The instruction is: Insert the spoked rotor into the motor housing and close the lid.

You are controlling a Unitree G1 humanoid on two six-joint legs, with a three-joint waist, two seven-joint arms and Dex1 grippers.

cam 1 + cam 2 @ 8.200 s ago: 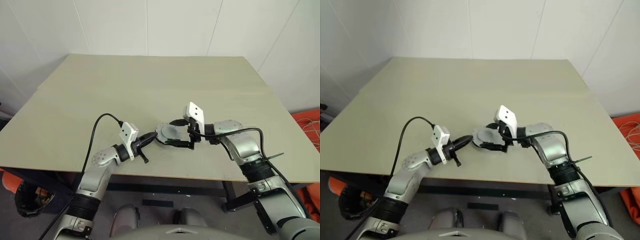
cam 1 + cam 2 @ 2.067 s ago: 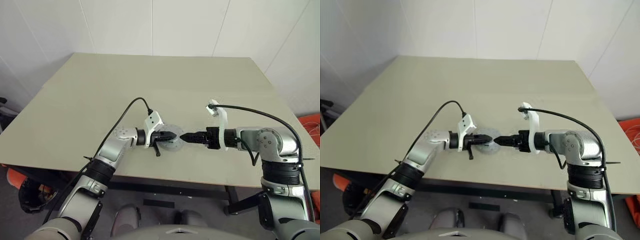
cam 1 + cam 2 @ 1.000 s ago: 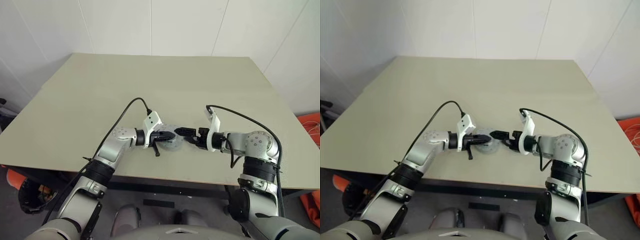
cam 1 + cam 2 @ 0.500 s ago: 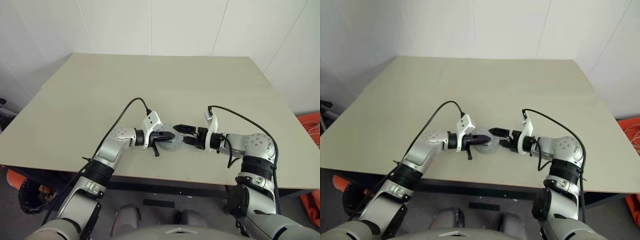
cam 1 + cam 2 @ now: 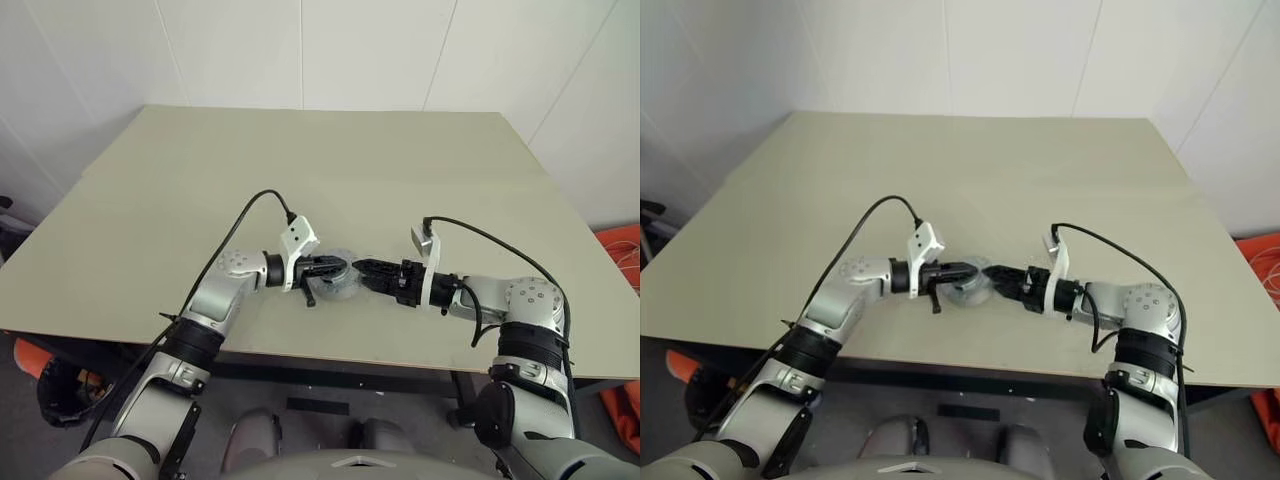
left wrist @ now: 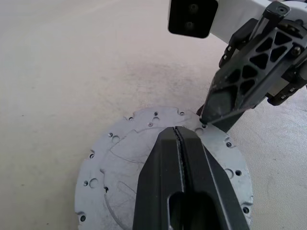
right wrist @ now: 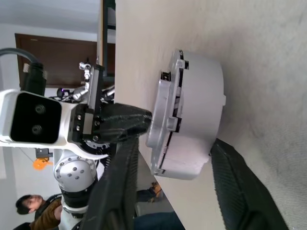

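Note:
The motor housing [image 7: 199,103], a grey round body, sits on the table near its front edge with the lid [image 6: 115,158], a silvery disc with small holes, on top of it. My left gripper [image 5: 343,268] is shut, and its fingertips [image 6: 176,132] rest on the middle of the lid. My right gripper [image 5: 364,269] reaches in from the right and pinches the housing's right side. One finger [image 6: 225,103] touches the lid's rim and the other finger [image 7: 235,187] lies low by the base. The spoked rotor is hidden.
The beige table [image 5: 300,160] stretches wide and bare behind the housing, and its front edge [image 5: 330,352] runs close below both grippers. A person [image 7: 29,206] shows far off in the right wrist view.
The right gripper's fingers, wide apart a second ago, have closed in around the housing's edge, and its wrist has rolled. The left gripper stays shut on the lid's top.

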